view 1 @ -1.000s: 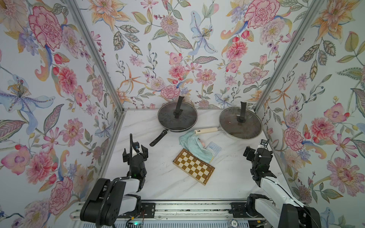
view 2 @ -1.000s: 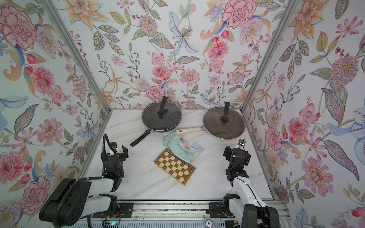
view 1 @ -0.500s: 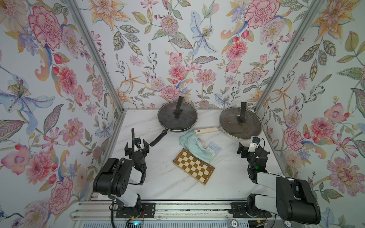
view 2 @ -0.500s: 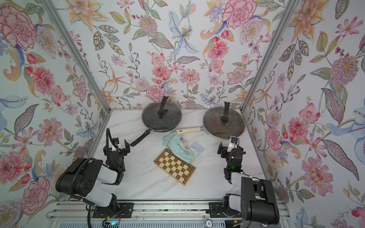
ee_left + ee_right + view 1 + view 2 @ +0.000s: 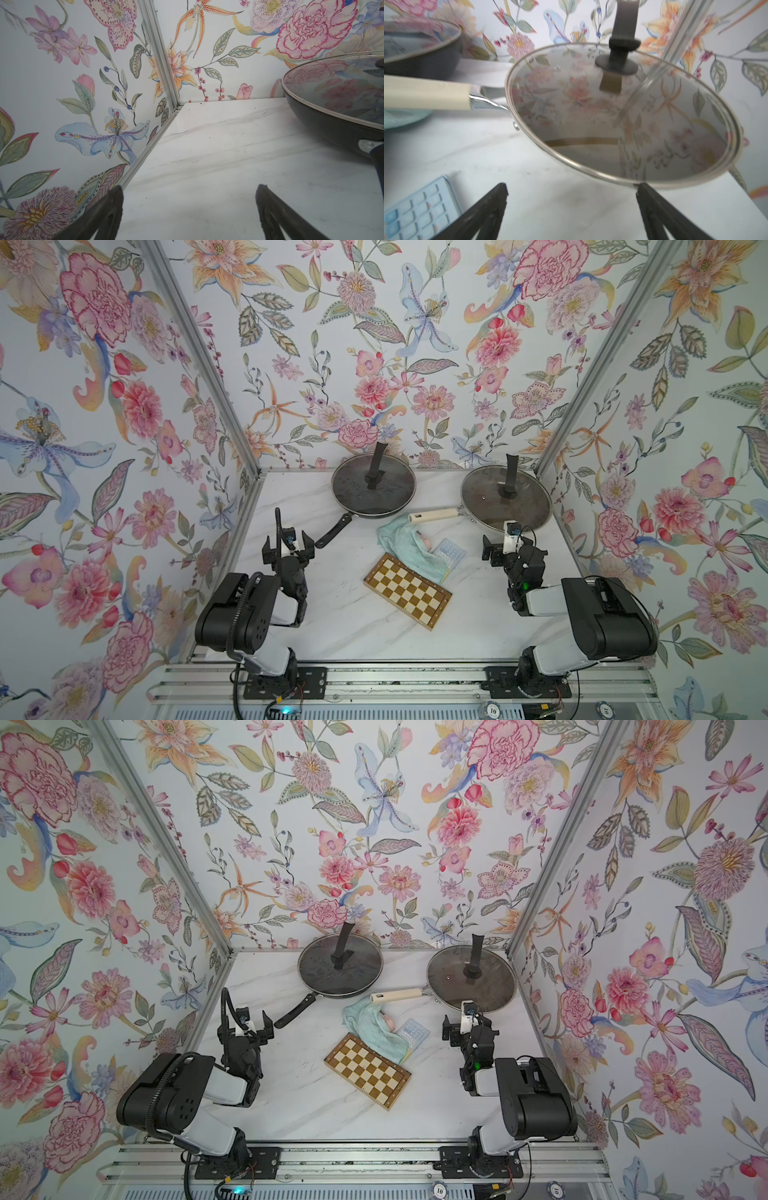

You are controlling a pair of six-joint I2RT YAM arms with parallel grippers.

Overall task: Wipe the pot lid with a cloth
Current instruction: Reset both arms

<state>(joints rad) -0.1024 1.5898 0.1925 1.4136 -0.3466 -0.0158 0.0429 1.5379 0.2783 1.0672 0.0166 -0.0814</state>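
Cloth (image 5: 409, 547): pale mint, crumpled, mid-desk. Its long axis runs from back-left to front-right. The back end lies under the tip of the cream pan handle (image 5: 434, 515). The front end reaches the rear edge of the checkered board (image 5: 407, 591). It is not held.

Pale blue calculator (image 5: 449, 551): just beside the cloth on the right. The key labels are too small to read.

Two glass lids sit flat on pans at the back of the desk (image 5: 357, 630), each with a black knob handle standing upright.
- Lid on dark pan (image 5: 374, 489): the pan's black handle points front-left, toward the left gripper.
- Lid on cream-handled pan (image 5: 505, 499): the pan handle points left, toward the cloth.

Left gripper (image 5: 288, 545): fingers spread wide, nothing between them, low over bare desk beside the dark pan.

Right gripper (image 5: 507, 549): fingers spread wide and empty, just in front of the cream-handled pan. In the wrist view (image 5: 571, 189) one fingertip sits at the lid's rim; I cannot tell if it touches.

Readable text: two round tokens (image 5: 439, 1189) on the front rail, each marked "10".
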